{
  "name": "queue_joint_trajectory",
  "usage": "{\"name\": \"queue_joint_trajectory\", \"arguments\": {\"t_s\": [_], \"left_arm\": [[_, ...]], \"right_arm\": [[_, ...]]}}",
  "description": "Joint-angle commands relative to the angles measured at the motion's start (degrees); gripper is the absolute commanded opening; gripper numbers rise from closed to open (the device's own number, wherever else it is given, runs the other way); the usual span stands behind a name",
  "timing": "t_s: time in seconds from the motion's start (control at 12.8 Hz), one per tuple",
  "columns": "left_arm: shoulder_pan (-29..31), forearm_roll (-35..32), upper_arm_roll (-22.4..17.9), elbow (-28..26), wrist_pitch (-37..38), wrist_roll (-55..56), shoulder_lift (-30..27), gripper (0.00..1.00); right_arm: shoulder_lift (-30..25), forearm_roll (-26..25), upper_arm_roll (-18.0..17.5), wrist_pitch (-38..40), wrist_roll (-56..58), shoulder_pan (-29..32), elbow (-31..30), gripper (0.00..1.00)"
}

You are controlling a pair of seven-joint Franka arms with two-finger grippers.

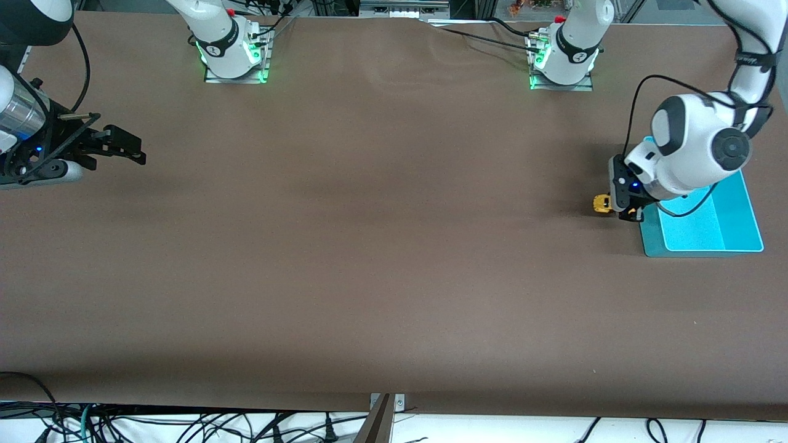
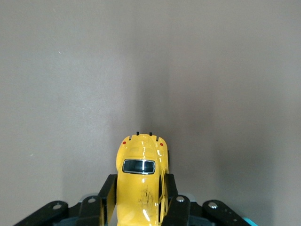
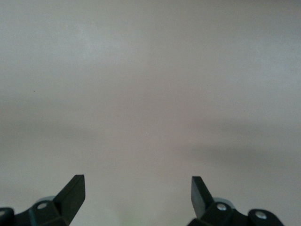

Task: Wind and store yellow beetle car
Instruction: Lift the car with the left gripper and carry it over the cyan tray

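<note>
The left gripper [image 1: 622, 206] clamps the yellow beetle car [image 2: 141, 181], lengthwise beside the blue tray [image 1: 732, 237]; the waiting right gripper [image 3: 138, 190] gapes.

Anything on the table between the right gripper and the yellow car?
Nothing: in the front view only bare brown table separates the waiting, open right gripper from the yellow beetle car, which the left gripper has clamped beside the blue tray.

Both arms are glossy white with dark grey joint caps and black bands near the bases, which sit on metal plates lit green, each with a small red knob. Black cables loop along the links. The left gripper [image 1: 629, 208] and right gripper [image 1: 126, 147] are black, with silver screws and small blue lights.
</note>
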State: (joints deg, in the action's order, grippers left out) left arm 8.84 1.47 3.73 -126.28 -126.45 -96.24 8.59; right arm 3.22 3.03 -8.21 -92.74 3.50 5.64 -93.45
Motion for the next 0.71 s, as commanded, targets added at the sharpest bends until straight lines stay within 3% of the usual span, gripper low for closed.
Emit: {"name": "queue_joint_trajectory", "arguments": {"t_s": [0.0, 0.16, 0.31, 0.39, 0.63], "left_arm": [[2.6, 1.4, 0.0, 7.0, 12.6, -1.9, -2.7, 0.04], [5.6, 0.7, -1.9, 9.1, 14.0, -8.5, -3.0, 0.04], [7.2, 0.6, -8.4, 9.4, 13.4, -16.8, -2.3, 0.04], [9.2, 0.6, -9.8, 9.4, 12.6, -20.4, -1.3, 0.04], [14.2, -1.9, -9.9, 8.9, 8.2, -25.3, 1.2, 0.05]], "right_arm": [[-0.2, -0.7, 0.3, 1.6, -0.6, -0.5, 1.5, 1.0], [-0.3, -0.8, 0.3, 1.6, -0.6, -0.5, 1.5, 1.0], [-0.2, -0.8, 0.2, 1.6, -0.7, -0.5, 1.4, 1.0], [-0.2, -0.8, 0.2, 1.6, -0.7, -0.5, 1.3, 1.0], [-0.3, -0.8, 0.3, 2.0, -0.7, -0.5, 1.3, 1.0]]}}
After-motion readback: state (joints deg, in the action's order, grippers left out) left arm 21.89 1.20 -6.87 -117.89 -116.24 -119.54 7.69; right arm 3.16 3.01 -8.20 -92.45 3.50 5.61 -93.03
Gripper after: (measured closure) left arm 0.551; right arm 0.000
